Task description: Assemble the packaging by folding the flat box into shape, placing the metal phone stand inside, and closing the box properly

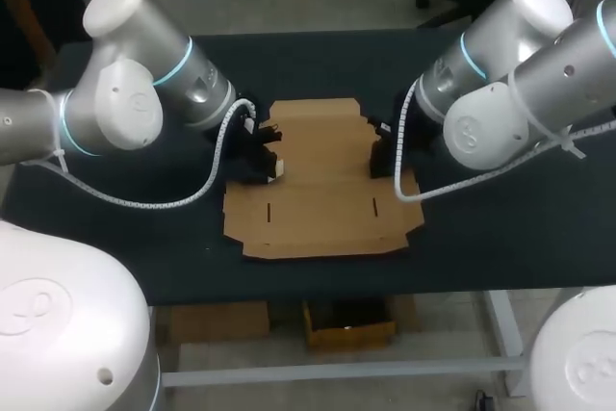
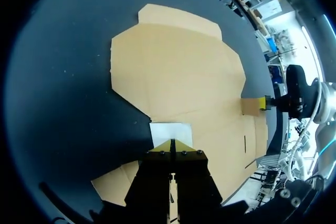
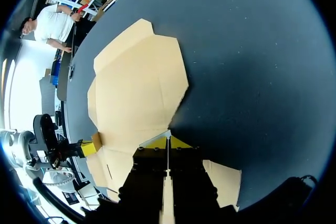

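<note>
A flat brown cardboard box blank point(image 1: 322, 180) lies unfolded in the middle of the dark table. My left gripper point(image 1: 272, 168) is shut, its yellow tips point(image 2: 172, 142) pressed against a small side flap point(image 2: 170, 131) raised at the blank's left edge. At the blank's right edge my right gripper point(image 1: 382, 163) is also shut, its tips point(image 3: 168, 141) against the opposite side flap point(image 2: 251, 106), which stands up. In each wrist view the other arm's gripper shows across the blank point(image 3: 139, 87). No metal phone stand is in view.
The dark table point(image 1: 500, 218) lies bare around the blank on all sides. The blank's front edge lies close to the table's front edge. Both arms slant in from the table's far corners.
</note>
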